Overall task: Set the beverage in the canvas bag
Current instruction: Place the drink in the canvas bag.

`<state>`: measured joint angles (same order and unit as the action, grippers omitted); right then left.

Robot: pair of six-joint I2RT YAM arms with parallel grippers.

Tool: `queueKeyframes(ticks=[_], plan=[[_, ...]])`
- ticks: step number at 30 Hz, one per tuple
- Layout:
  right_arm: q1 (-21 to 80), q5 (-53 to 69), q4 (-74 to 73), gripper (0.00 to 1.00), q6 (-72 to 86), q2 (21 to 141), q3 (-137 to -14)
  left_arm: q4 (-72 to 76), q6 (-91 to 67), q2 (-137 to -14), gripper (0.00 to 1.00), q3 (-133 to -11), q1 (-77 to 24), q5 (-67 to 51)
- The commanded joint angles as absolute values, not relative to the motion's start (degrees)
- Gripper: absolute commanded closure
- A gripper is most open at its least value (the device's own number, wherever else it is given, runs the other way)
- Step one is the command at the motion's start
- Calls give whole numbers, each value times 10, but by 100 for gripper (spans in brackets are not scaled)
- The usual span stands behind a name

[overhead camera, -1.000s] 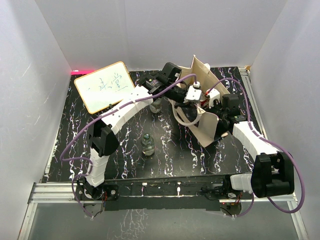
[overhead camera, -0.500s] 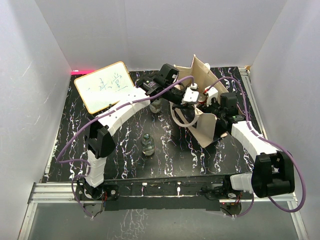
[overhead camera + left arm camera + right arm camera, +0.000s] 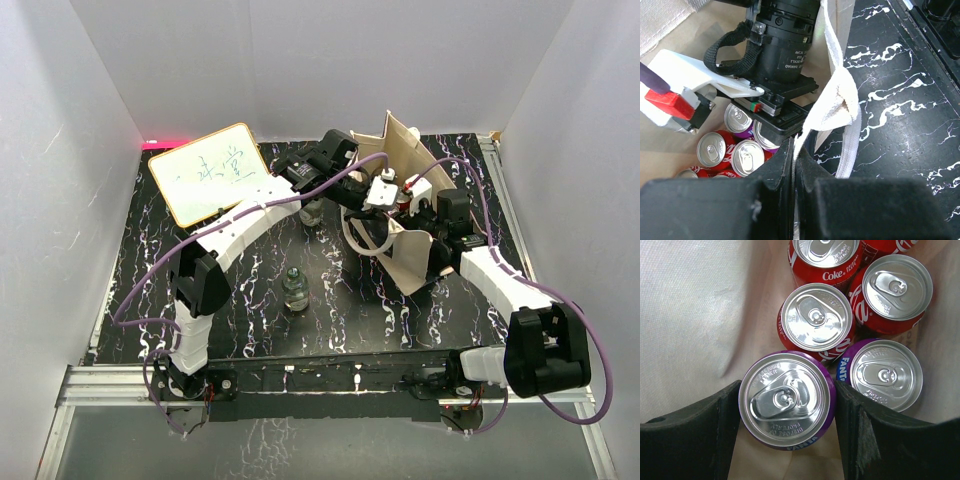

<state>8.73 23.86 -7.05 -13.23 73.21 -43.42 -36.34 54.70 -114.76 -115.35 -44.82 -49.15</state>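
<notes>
Two black fingers of the right gripper (image 3: 786,412) are clamped on the sides of a purple Fanta can (image 3: 785,397), which hangs upright inside the tall beige canvas bag (image 3: 402,140). It sits just beside a second purple Fanta can (image 3: 884,374) and several red Coke cans (image 3: 817,320) packed upright below. Its lid looks nearer the lens than theirs, so it probably has not reached the bag floor, though its base is hidden. The step in hand appears to be the set-down. It would go best with a straight descent into the gap by the cloth wall and release only once the can stands level with its neighbours. The fingers should part only slightly, because one finger is almost against the other Fanta can. The left gripper (image 3: 795,160) has its fingers pinched together on the bag's rim by the white webbing handle (image 3: 840,95), holding the mouth open. It should hold there until the right arm lifts clear, or the cloth may fold onto the wrist. Outside the bag, a small clear bottle (image 3: 294,288) stands on the black white-veined tabletop (image 3: 350,310). Farther back a white board with handwriting (image 3: 210,172) lies at the left. Plain white walls (image 3: 300,60) enclose the table.
</notes>
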Motion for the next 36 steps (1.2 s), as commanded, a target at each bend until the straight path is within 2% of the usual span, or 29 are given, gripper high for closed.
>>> queueKeyframes(ticks=[1,5,11,17,29,36], plan=[[101,253,-38,86,-151,729,-396,-309,534,-1063,100,-1156,-454,-562],[100,256,-53,76,-156,725,-399,-289,524,-1053,97,-1136,-454,-554],[100,268,-90,55,-165,735,-438,-284,519,-1053,92,-1130,-454,-548],[101,280,-122,42,-170,743,-481,-275,516,-1050,87,-1123,-454,-543],[101,292,-159,25,-168,727,-536,-234,493,-1029,86,-1091,-454,-519],[101,282,-161,19,-146,717,-577,-163,425,-1000,85,-1053,-441,-491]])
